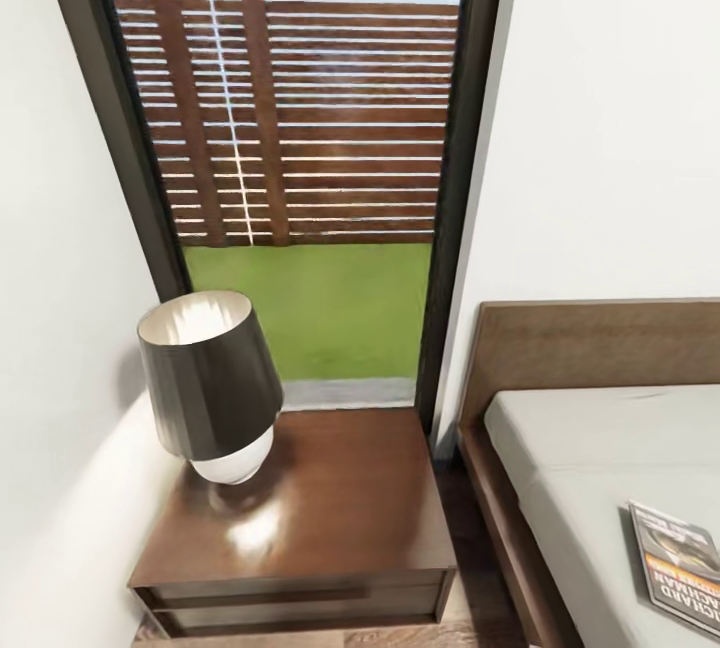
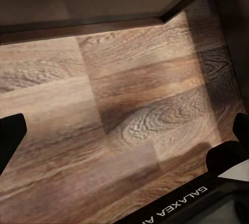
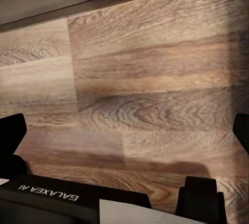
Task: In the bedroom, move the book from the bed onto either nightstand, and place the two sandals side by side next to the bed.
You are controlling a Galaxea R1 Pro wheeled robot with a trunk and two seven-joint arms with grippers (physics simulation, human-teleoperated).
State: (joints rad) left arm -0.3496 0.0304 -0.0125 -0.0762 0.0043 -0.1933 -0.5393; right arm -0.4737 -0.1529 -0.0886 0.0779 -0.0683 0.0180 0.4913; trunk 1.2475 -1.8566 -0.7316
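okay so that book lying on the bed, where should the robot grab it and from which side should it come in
Probably the book's near left edge, approached from the nightstand side. It lies flat on the mattress close to the bed's left edge, so that long edge seems easiest to reach; a flat thin book likely needs a finger slid under it, pressing into the soft mattress. Its right part is out of frame.
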